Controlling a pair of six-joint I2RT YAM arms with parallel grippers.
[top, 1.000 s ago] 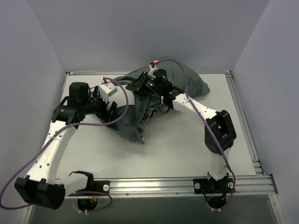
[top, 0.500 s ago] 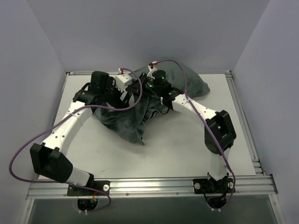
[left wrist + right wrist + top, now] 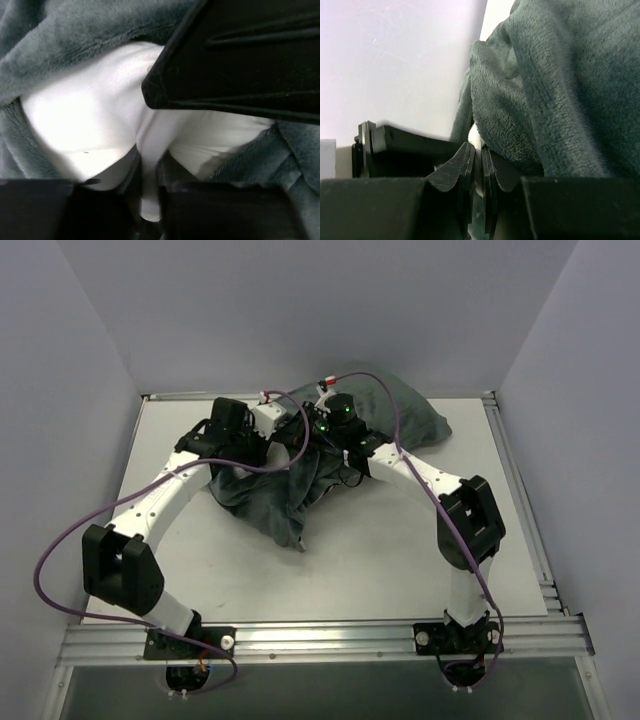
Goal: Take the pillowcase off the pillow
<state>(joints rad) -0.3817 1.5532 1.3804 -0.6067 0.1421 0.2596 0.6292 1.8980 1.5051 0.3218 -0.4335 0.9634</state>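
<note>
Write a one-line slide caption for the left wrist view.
Close-up: the left claw pinches a fold of the white pillow bulging out of the grey pillowcase.

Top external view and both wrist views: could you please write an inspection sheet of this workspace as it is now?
Surface: white table, matte.
Job's things: grey pillowcase bunched at back centre; white pillow showing at its opening.
Clutter: nothing seen.
Grippers: left gripper shut on a fold of the pillow; right gripper shut, apparently on the pillowcase edge.
Cables: one purple cable per arm, looping loosely.
Surroundings: plain pale walls on three sides; metal rail at the near edge.
</note>
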